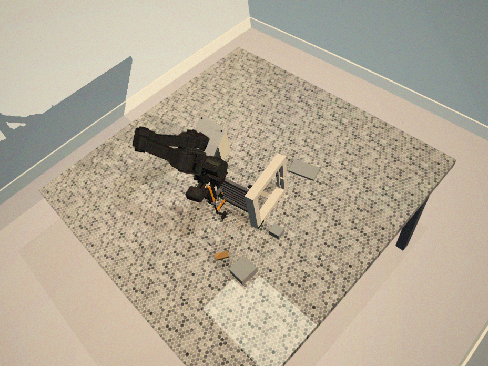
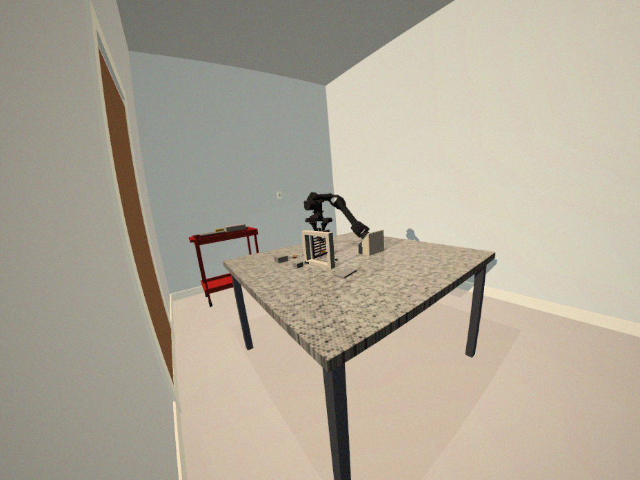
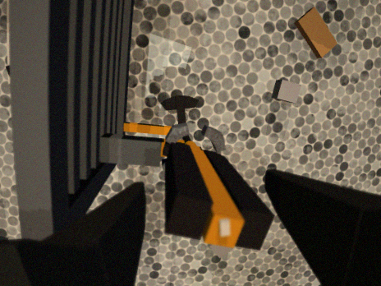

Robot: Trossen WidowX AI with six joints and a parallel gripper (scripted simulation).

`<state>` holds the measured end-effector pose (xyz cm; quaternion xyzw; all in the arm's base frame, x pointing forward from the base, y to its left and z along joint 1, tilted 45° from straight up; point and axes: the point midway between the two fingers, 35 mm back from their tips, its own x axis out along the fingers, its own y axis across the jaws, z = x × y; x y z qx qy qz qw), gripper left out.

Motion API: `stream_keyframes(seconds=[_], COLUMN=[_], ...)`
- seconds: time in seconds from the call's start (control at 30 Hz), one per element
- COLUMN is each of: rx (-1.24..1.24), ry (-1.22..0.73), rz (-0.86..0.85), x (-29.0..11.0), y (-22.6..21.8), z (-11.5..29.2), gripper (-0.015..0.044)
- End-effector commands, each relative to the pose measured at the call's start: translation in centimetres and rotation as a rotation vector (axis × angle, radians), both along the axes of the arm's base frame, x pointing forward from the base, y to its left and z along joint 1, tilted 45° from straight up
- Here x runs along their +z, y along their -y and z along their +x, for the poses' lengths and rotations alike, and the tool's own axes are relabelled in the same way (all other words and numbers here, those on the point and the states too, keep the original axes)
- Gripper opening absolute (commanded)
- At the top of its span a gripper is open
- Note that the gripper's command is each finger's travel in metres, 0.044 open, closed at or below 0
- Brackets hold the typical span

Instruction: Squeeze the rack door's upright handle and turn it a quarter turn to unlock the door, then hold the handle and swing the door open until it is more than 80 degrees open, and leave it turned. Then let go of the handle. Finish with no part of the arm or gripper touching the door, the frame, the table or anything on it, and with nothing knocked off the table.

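The dark slatted rack door (image 1: 235, 193) (image 3: 32, 123) stands swung out from the cream frame (image 1: 264, 180) (image 2: 316, 232), roughly square to it. The handle (image 1: 211, 193) (image 3: 185, 201), black with an orange stripe, stands upright beside the door's free edge. An orange and grey linkage (image 3: 145, 128) joins it to the door, and it looks turned away from the door. My gripper (image 1: 206, 183) (image 2: 319, 227) (image 3: 206, 185) is open over the handle, one finger on each side. The wrist view shows gaps between the handle and both fingers. The top view mostly hides the fingertips.
A pale box (image 1: 211, 131) (image 2: 376, 243) stands by the arm's base. A flat grey slab (image 1: 304, 169) lies behind the frame. A small grey block (image 1: 275, 231), a larger grey block (image 1: 243, 269), an orange block (image 1: 221, 255) (image 3: 316, 34) and small cubes (image 1: 179, 209) (image 3: 288, 91) lie around.
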<state>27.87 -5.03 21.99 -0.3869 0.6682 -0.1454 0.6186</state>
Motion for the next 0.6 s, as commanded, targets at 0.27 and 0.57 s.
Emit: stream_keyframes(seconds=[0.27, 0.57], rx=[0.071, 0.118], ry=[0.049, 0.088], rz=[0.014, 0.027], x=[1.7, 2.9], y=[-1.7, -2.8], z=[-0.2, -0.5], gripper=[0.0280, 0.0280])
